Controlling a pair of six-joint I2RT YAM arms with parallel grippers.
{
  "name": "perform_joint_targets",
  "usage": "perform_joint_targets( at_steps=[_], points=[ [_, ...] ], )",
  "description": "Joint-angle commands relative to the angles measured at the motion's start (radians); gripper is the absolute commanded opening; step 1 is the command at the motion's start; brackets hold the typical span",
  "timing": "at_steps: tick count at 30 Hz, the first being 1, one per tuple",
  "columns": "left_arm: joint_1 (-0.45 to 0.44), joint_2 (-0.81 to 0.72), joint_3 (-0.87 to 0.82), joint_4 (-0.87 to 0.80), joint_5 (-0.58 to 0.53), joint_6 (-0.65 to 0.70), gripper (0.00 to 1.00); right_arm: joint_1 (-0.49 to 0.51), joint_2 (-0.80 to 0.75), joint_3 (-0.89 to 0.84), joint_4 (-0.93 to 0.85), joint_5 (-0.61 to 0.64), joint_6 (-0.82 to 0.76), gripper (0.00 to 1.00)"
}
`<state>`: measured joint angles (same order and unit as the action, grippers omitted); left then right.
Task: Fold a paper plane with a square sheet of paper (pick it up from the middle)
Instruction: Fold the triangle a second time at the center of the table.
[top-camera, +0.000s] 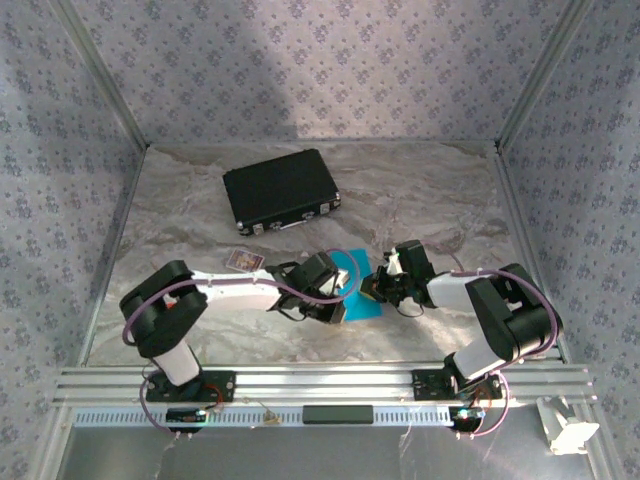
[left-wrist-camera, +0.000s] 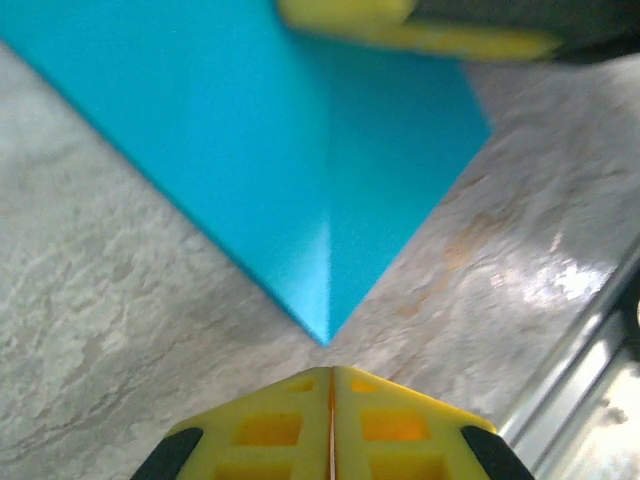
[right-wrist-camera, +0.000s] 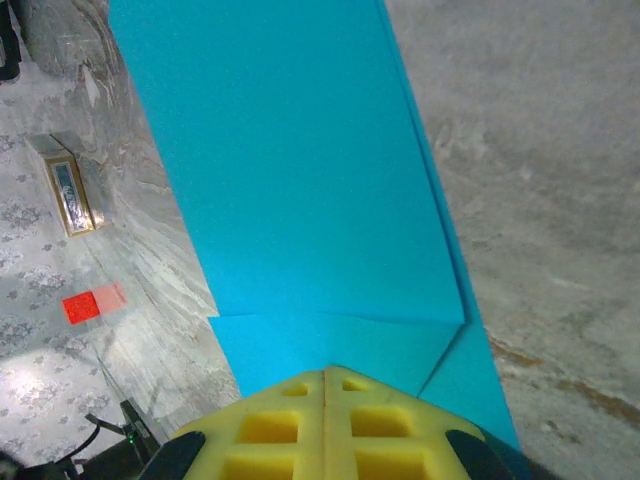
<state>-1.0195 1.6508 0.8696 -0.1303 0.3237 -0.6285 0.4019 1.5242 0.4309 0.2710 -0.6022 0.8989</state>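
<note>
The square sheet of paper (top-camera: 358, 283), bright cyan, lies partly folded on the marble table between my two grippers. In the left wrist view the paper (left-wrist-camera: 280, 150) narrows to a point with a centre crease. My left gripper (left-wrist-camera: 332, 370) is shut and empty, with its tips just short of that point. In the right wrist view the paper (right-wrist-camera: 300, 180) shows folded flaps meeting in a seam. My right gripper (right-wrist-camera: 325, 372) is shut and rests on top of the paper's near end, with no paper between its jaws. The left wrist view catches a right fingertip (left-wrist-camera: 400, 25) on the sheet's far edge.
A black case (top-camera: 280, 190) lies at the back of the table. A small printed card (top-camera: 243, 259) sits left of the paper, also in the right wrist view as the card (right-wrist-camera: 70, 195), with a small red block (right-wrist-camera: 90, 303) nearby. Metal rails (top-camera: 320, 380) border the near edge.
</note>
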Motion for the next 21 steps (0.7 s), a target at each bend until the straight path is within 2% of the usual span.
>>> perform_joint_targets(
  at_steps=[1,5,11,21],
  points=[
    [0.022,-0.021,0.024,0.055,0.000,-0.044,0.09,0.008,0.030,-0.003,-0.060,0.083,0.013,0.00],
    [0.036,0.037,0.074,0.102,0.047,-0.072,0.09,0.011,0.029,-0.004,-0.062,0.089,0.014,0.00],
    [0.044,0.129,0.148,0.064,0.043,-0.052,0.10,0.009,0.030,-0.008,-0.065,0.089,0.011,0.00],
    [0.043,0.194,0.115,0.086,0.074,-0.048,0.08,0.000,0.021,-0.003,-0.090,0.079,-0.005,0.00]
  ],
)
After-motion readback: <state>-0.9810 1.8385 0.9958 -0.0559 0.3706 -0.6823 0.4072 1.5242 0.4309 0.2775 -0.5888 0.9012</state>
